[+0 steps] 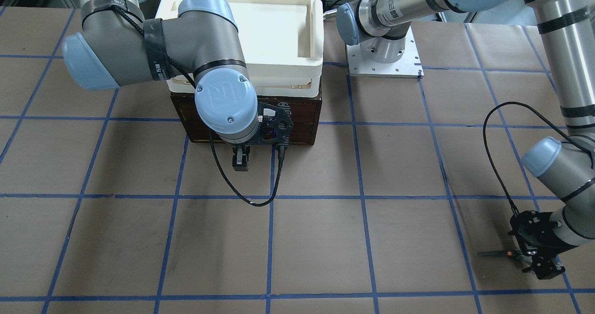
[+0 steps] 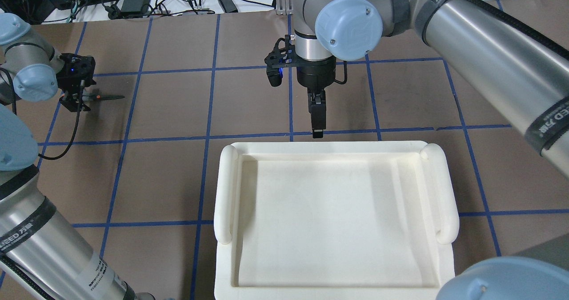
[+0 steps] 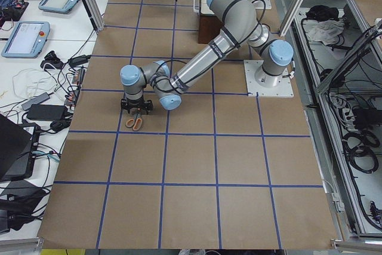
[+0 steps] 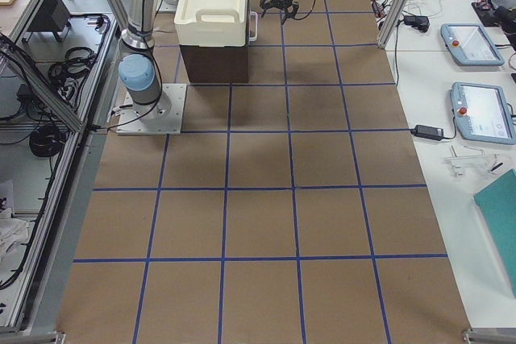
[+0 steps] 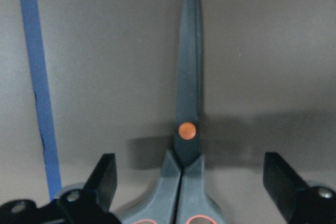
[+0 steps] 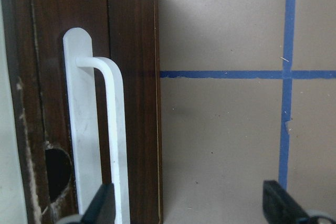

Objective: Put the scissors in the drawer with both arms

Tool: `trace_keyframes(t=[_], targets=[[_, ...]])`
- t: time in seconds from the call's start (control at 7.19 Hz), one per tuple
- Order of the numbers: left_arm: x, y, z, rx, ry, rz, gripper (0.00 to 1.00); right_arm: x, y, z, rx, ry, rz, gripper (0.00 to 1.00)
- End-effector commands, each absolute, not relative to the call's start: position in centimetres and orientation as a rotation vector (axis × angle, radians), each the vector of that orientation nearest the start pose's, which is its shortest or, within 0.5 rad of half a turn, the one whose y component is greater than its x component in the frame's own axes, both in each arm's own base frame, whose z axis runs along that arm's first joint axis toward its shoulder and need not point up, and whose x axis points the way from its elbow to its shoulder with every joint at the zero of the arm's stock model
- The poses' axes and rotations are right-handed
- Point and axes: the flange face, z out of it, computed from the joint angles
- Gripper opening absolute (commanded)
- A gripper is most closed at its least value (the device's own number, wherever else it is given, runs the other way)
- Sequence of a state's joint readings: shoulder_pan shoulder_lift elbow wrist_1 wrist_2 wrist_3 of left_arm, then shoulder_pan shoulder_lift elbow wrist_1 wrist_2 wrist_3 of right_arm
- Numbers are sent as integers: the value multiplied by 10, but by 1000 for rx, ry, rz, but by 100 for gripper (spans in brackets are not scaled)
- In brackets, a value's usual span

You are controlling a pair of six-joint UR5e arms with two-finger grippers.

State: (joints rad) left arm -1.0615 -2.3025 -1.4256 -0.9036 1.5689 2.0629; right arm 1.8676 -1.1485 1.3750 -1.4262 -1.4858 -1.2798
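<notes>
The scissors (image 5: pixel 188 103) lie flat on the brown paper with their blades closed. In the overhead view (image 2: pixel 106 98) they are at the far left. My left gripper (image 5: pixel 190 166) is open and low over them, one finger on each side of the handle end; it also shows in the overhead view (image 2: pixel 75 94). The drawer (image 6: pixel 131 77) is shut in the dark brown cabinet (image 1: pixel 302 118). My right gripper (image 6: pixel 189 198) is open in front of the drawer, its left finger (image 6: pixel 102 203) beside the white bar handle (image 6: pixel 113 129). It holds nothing.
A white plastic tray (image 2: pixel 226 189) sits on top of the cabinet. The left arm's base plate (image 1: pixel 409 67) stands beside the cabinet. Blue tape lines grid the paper. A black cable (image 1: pixel 251 197) hangs from the right wrist.
</notes>
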Motion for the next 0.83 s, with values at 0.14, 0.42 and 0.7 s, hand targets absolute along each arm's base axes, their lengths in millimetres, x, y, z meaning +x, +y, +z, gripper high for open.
trace_keyframes(t=[0.14,0.42,0.7], targets=[[253,-687,159,2136,2215,-32,89,315,-537,325,-2011,2028,441,100],[255,-687,158,2137,2214,-32,61,313,-531,312,-1996,2015,476,100],[253,-687,159,2129,2222,-37,58,312,-530,309,-1992,2012,485,100]])
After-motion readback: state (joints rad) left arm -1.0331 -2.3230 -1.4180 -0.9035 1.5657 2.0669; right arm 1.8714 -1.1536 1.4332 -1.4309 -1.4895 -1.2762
